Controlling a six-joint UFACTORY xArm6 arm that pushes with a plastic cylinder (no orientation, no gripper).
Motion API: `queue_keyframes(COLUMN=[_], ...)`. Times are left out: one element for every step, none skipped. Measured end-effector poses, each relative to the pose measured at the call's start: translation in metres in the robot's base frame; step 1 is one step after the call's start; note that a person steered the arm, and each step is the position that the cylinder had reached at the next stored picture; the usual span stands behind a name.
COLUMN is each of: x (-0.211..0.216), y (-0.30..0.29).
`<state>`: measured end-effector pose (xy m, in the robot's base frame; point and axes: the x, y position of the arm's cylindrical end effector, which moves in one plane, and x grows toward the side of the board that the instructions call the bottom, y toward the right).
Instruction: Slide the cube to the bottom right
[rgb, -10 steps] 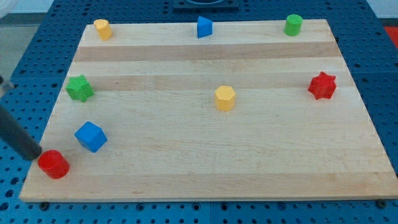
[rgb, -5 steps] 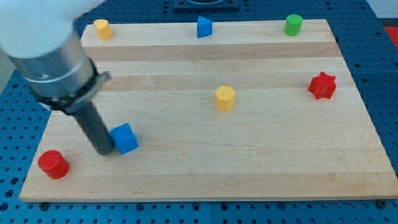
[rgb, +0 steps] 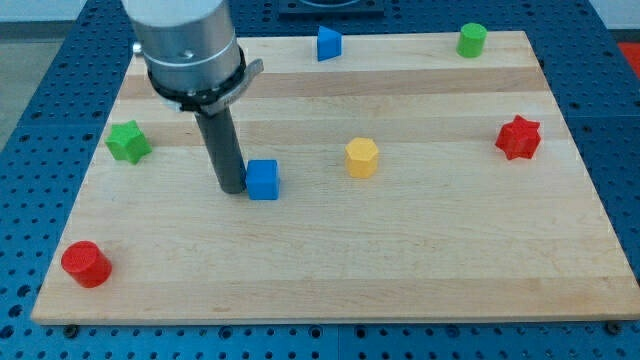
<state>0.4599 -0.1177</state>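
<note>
My tip (rgb: 232, 188) touches the blue cube's (rgb: 263, 180) left side on the bench (rgb: 420, 260). The end effector is a plain rod, holding nothing. The yellow hexagonal block (rgb: 362, 157) sits to the cube's right.

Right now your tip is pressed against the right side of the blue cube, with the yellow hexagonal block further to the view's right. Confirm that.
Not quite. The camera view shows my tip against the left side of the blue cube, not its right. The rest holds: the yellow hexagonal block sits further to the view's right on the wooden board.
</note>
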Motion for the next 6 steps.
queue_keyframes(x=[-0.003,0.006,0.030,0.040,0.050,0.066], y=[0.016,0.048,0.084,0.118,0.154,0.190])
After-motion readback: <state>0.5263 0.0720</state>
